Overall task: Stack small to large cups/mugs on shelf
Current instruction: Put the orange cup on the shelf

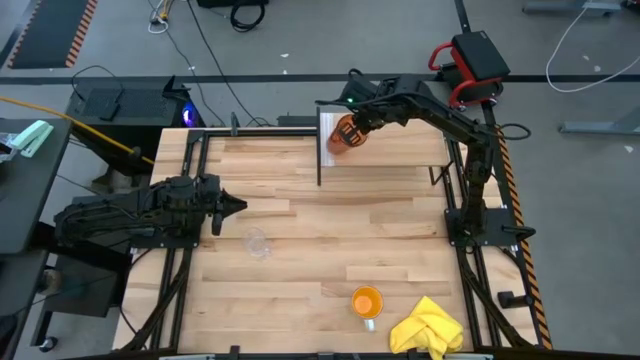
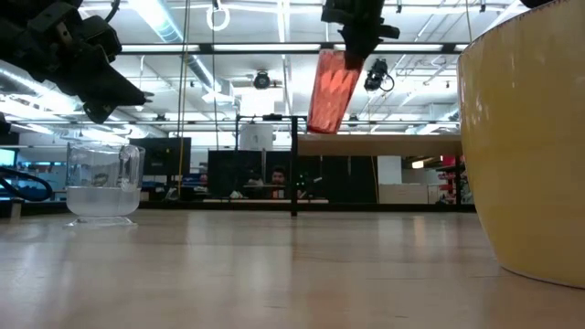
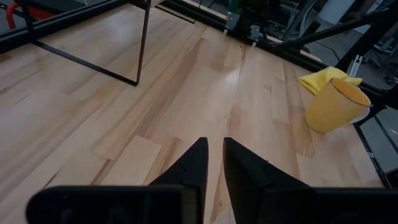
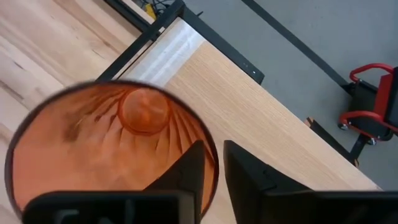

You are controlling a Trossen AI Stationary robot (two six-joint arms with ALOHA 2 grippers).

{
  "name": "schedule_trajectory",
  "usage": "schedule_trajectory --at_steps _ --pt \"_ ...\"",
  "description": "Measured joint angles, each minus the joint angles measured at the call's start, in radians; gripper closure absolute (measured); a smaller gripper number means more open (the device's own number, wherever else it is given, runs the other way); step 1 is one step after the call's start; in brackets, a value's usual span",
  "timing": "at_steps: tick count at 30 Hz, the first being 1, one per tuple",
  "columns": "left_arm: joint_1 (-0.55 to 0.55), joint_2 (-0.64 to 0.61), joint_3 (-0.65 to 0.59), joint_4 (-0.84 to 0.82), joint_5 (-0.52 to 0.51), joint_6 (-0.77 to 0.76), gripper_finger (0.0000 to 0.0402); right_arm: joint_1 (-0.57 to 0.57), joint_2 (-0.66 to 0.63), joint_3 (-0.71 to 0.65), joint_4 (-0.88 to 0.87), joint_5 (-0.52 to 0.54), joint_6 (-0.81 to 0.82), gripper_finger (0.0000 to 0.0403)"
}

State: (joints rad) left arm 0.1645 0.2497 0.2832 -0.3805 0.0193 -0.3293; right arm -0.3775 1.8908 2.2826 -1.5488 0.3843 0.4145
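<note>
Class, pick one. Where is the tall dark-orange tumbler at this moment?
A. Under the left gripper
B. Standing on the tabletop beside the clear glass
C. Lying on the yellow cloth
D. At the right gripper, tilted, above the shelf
D: the low view shows the tumbler tilted at the right gripper, above the shelf.

At the right gripper [image 4: 213, 163], the dark-orange tumbler [image 4: 112, 152] fills the lower left of the right wrist view, its rim cut off along the bottom edge; whether the fingers grip its wall cannot be told. From table height, that gripper's upper body leaves the frame, and the tumbler's base is just above the shelf [image 2: 384, 144] edge. Nearest that low camera, the yellow cup [image 2: 526, 146] is cropped and blurred. From overhead, the small clear glass [image 1: 257, 243], just beyond the left gripper [image 1: 238, 205], is too faint to show detail. Behind the cup, the yellow cloth [image 3: 323, 78] is partly hidden.
</note>
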Motion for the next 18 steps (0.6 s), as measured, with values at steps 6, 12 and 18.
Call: schedule_trajectory --at_steps 6,12,18 --pt "0.000 0.000 0.000 0.000 0.000 0.000 0.0351 0.000 0.000 0.000 0.002 0.004 0.000 0.0317" --pt "0.000 0.000 0.000 0.000 0.000 0.000 0.0344 0.000 0.000 0.000 0.039 0.007 -0.037 0.0319" --pt "0.000 0.000 0.000 0.000 0.000 0.000 0.0347 0.001 0.000 0.000 0.056 0.007 -0.074 0.0359"
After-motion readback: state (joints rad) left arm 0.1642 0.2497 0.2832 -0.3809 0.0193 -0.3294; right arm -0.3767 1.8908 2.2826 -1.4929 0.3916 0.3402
